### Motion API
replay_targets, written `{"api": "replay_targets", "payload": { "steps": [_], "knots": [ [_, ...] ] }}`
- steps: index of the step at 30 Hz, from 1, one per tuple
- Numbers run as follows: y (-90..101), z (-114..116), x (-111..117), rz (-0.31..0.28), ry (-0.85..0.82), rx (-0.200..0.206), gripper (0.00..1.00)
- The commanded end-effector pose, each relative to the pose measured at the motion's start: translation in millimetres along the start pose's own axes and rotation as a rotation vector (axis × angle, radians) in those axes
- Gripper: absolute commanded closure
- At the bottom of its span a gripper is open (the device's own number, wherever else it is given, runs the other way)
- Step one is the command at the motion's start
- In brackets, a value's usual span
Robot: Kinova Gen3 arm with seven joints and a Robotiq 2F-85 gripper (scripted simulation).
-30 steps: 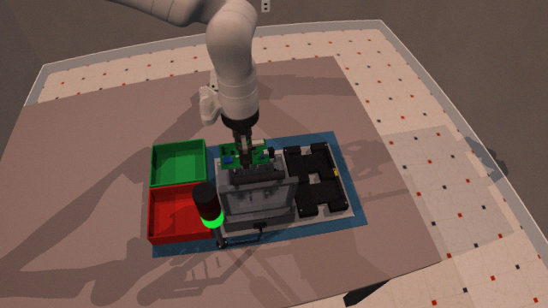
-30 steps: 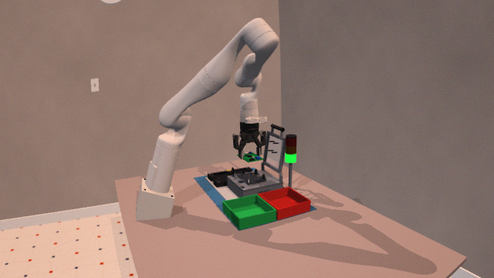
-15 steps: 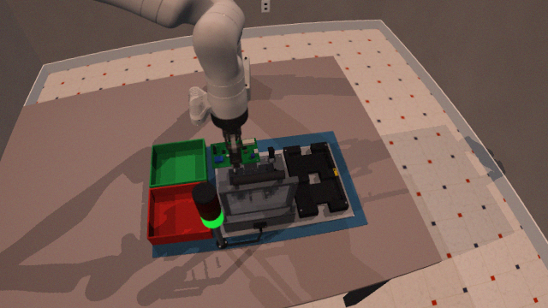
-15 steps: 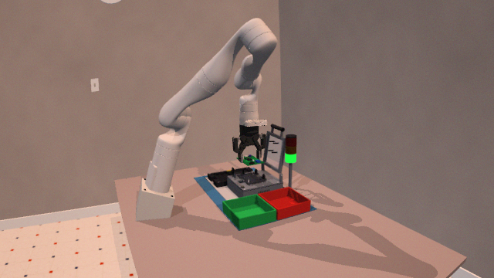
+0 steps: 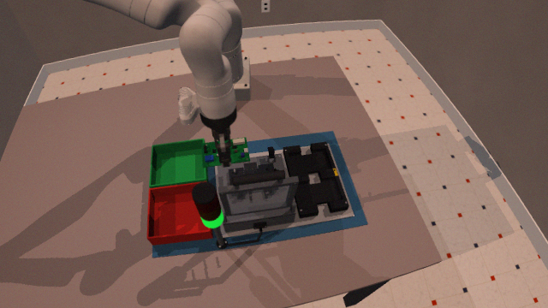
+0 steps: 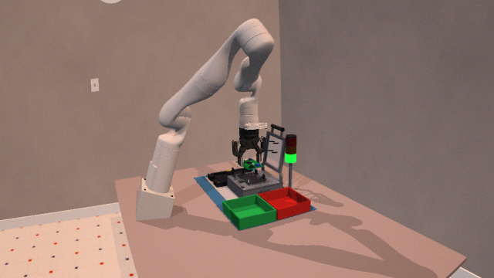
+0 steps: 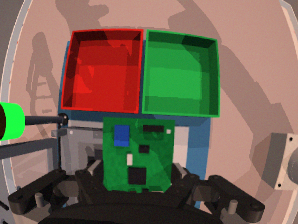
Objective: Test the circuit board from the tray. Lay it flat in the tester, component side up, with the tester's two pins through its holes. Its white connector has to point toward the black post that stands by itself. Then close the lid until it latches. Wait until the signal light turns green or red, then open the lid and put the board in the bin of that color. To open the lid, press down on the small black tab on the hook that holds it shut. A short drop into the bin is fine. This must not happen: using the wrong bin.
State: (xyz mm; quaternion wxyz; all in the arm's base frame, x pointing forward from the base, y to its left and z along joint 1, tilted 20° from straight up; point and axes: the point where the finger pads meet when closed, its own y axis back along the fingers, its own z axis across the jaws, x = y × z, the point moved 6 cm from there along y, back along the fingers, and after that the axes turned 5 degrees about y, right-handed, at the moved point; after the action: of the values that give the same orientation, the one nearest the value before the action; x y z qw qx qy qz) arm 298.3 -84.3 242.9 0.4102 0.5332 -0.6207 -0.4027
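Circuit board aloft, component side up, is grasped between the fingers above the counter, near the green bin. The arm reaches over from its base, close to one edge of the counter, with the tester farther in, its lid raised. Beside it the green bin and red bin sit side by side, and the signal light glows green.
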Motion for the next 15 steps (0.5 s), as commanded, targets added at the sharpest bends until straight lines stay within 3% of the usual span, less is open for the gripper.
{"api": "replay_targets", "payload": {
  "steps": [1, 15],
  "knots": [
    [-1.9, 4, 7, -0.001, -0.013, -0.003, 0.23],
    [-7.6, 16, 25, -0.001, -0.013, -0.003, 0.23]
  ]
}}
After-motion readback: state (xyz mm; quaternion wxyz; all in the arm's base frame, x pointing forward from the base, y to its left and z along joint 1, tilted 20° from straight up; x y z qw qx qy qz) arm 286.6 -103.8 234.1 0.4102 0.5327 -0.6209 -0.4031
